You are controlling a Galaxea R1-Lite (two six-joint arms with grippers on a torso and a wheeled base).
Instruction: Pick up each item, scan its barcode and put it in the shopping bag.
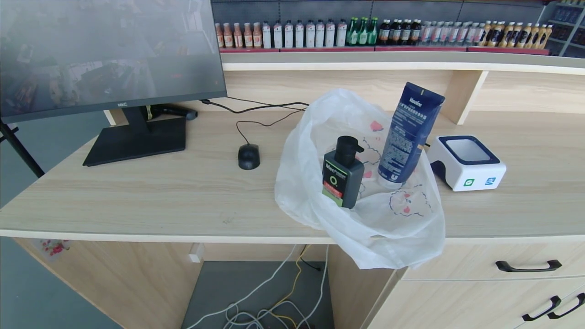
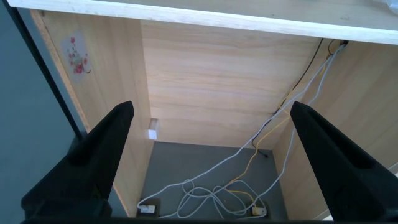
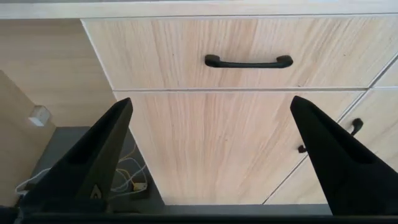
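Head view: pump bottle (image 1: 343, 173) and blue tube (image 1: 409, 132) stand in the shopping bag (image 1: 393, 228). Wrist views: my left gripper (image 2: 211, 109) faces cables (image 2: 211, 194), my right gripper (image 3: 211, 102) drawers (image 3: 174, 50) (both gape wide, empty).

This is a shop, at its checkout. A long shelf (image 1: 384, 49) behind carries rows of bottled drinks (image 1: 320, 33). The pale wooden counter (image 1: 160, 192) bears a black flat monitor (image 1: 109, 50), a white-and-blue box-shaped barcode scanner (image 1: 466, 162) and a thin white plastic shopping bag (image 1: 402, 228).
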